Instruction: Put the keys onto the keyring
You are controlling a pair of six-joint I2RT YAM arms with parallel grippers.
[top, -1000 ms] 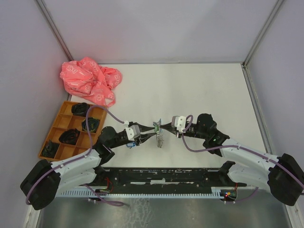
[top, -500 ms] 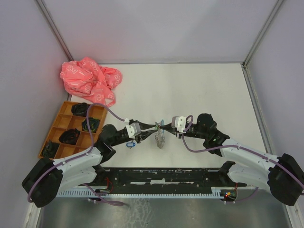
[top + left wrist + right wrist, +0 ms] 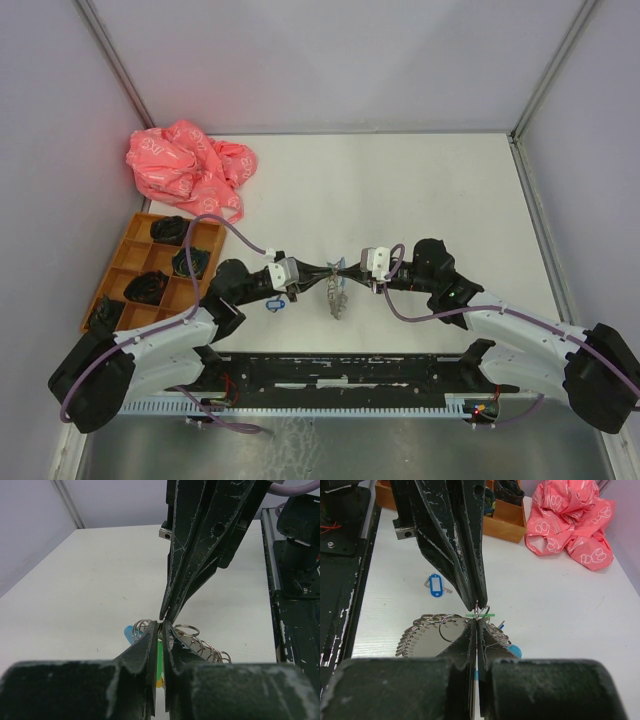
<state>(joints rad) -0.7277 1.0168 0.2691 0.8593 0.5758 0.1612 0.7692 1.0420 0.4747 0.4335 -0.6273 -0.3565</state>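
Two arms meet tip to tip above the table (image 3: pixel 420 190).
The right gripper (image 3: pixel 476 625) is pinched on the keyring (image 3: pixel 335 297), which hangs mid-table. The left gripper (image 3: pixel 159 630) is clamped on the keyring too. A blue-tagged key (image 3: pixel 275 305) lies nearby.

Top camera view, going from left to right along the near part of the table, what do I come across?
Orange tray → blue-tagged key lying on the table → keyring hanging between the two grippers → right arm's base.
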